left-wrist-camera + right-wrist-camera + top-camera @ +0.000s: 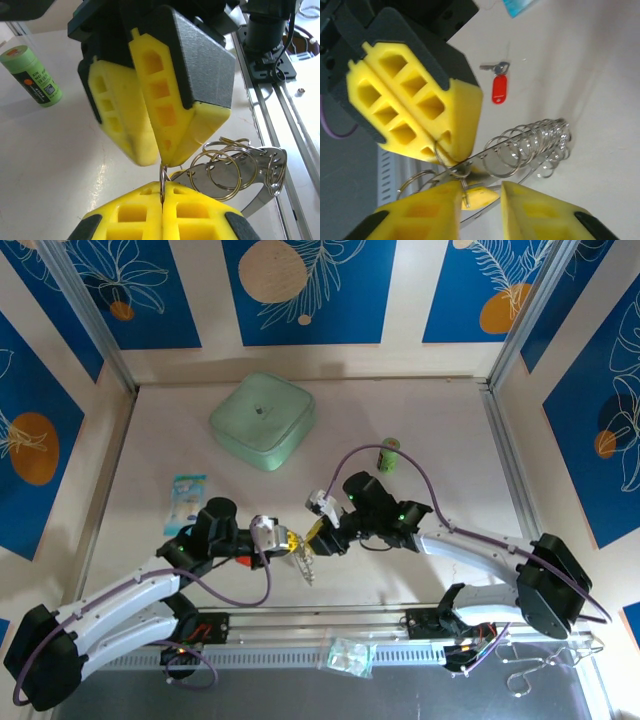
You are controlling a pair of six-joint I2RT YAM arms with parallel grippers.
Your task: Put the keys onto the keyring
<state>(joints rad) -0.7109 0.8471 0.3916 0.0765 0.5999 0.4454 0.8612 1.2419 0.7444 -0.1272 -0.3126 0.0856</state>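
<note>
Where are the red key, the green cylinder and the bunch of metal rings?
red key (499, 89): right wrist view, red head.
green cylinder (33, 76): left wrist view, its side.
metal rings (548, 142): right wrist view, stacked loops.

Assessed as a robotics lab test cell. Noted: pale table (400, 410) boxed in by blue printed wall panels (340, 320) on aluminium posts (90, 325); left arm (110, 615) and right arm (480, 555) bolted to a slotted metal rail (320, 625); purple cables (352, 452) exposed.

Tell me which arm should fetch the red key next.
Right, probably: the right gripper stands open, while the left gripper is shut on the keyring; the red key lies on the table.
</note>
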